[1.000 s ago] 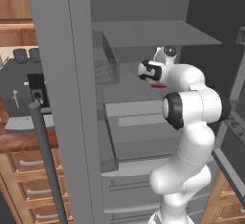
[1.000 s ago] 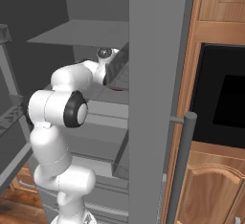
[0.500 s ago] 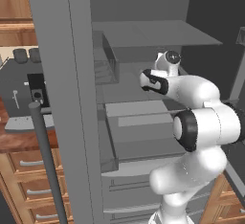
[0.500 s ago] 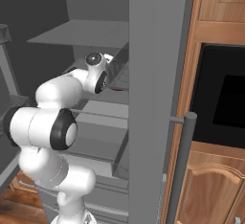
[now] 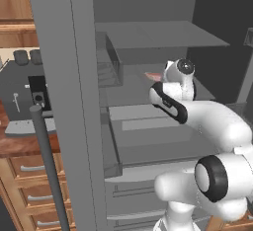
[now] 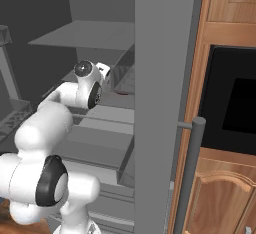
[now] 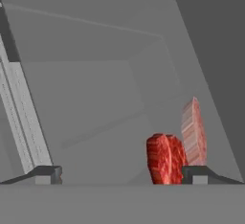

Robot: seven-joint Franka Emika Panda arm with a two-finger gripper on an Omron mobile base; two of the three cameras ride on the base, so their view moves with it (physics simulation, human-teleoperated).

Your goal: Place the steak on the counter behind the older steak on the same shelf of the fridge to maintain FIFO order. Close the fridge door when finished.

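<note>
Inside the open fridge (image 5: 59,77), my gripper (image 7: 122,173) is open just above a grey shelf (image 7: 95,98), with nothing between its fingers. Two steaks lie on that shelf at the right of the hand view. A darker red steak (image 7: 164,158) lies close by my right fingertip (image 7: 196,173). The paler pink steak (image 7: 194,131) lies just beyond it, deeper in. A pink edge of steak (image 5: 154,76) peeks past my hand in the left base view. A strip of the counter (image 5: 15,145) shows at far left.
Open fridge doors with bar handles (image 5: 47,166) (image 6: 187,178) stand on both sides of the arm. An upper shelf (image 5: 158,33) hangs above my hand and drawers (image 5: 148,136) sit below. A black oven (image 6: 235,108) sits in wood cabinets at right.
The arm's elbow has swung down and back toward the base, and the hand has eased slightly lower and back from the shelf. The jaws stay open.
</note>
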